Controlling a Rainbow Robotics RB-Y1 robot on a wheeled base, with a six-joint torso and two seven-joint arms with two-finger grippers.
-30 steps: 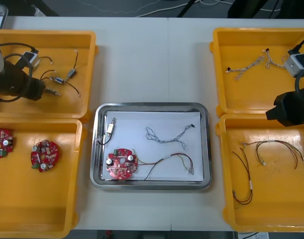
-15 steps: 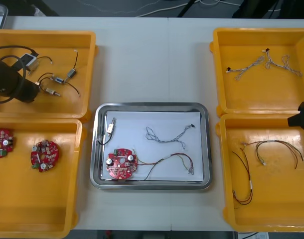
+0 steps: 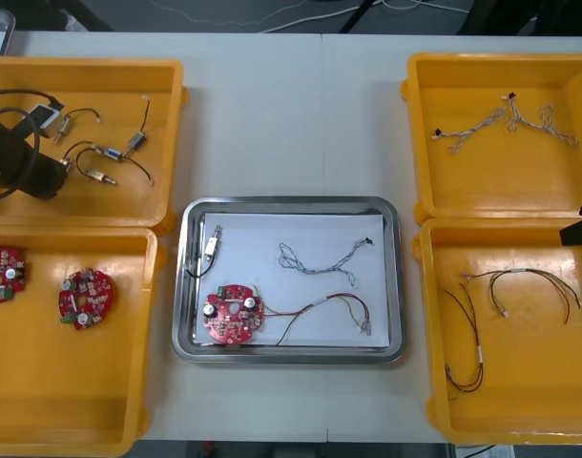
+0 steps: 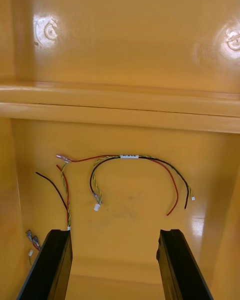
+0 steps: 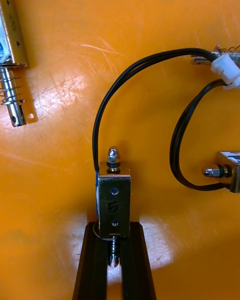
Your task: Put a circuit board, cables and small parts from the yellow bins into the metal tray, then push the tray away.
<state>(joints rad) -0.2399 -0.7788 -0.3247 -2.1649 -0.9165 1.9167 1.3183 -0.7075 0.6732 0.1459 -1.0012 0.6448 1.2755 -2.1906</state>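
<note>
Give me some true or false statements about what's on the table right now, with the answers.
1. The tray holds one red circuit board. True.
2. The left end effector is open. False: it is shut on a metal part in the far left bin.
3. The right end effector is open at the near right bin, with cables ahead of it. True.
4. The near left bin holds three boards. False: it holds two boards.

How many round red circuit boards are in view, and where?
3. One circuit board lies in the metal tray's near left corner. Two more lie in the near left yellow bin: the outer board at its left wall, the inner board beside it. None seems hidden.
</note>
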